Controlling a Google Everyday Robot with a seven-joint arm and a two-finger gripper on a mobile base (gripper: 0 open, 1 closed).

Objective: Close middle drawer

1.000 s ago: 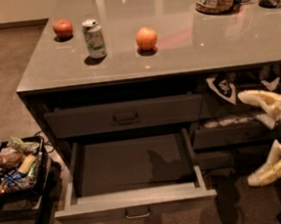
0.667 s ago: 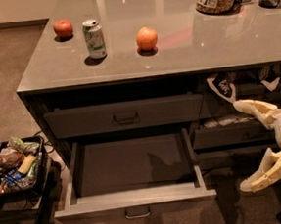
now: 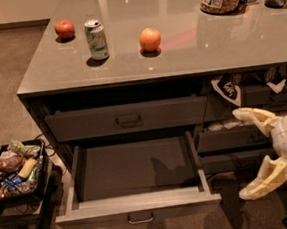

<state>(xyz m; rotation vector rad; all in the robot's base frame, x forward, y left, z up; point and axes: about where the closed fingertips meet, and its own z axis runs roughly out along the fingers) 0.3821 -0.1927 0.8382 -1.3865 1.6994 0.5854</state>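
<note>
The middle drawer [image 3: 136, 171] is still pulled fully out toward the near side, below the shut top drawer [image 3: 126, 119], and has not shifted. The gripper [image 3: 241, 154] hangs to the drawer's right and clear of it, fingers spread wide around nothing. It has drifted a little left and lower than a second ago. The can [image 3: 97, 39] and orange [image 3: 150, 39] on the countertop [image 3: 188, 50] are unmoved.
</note>
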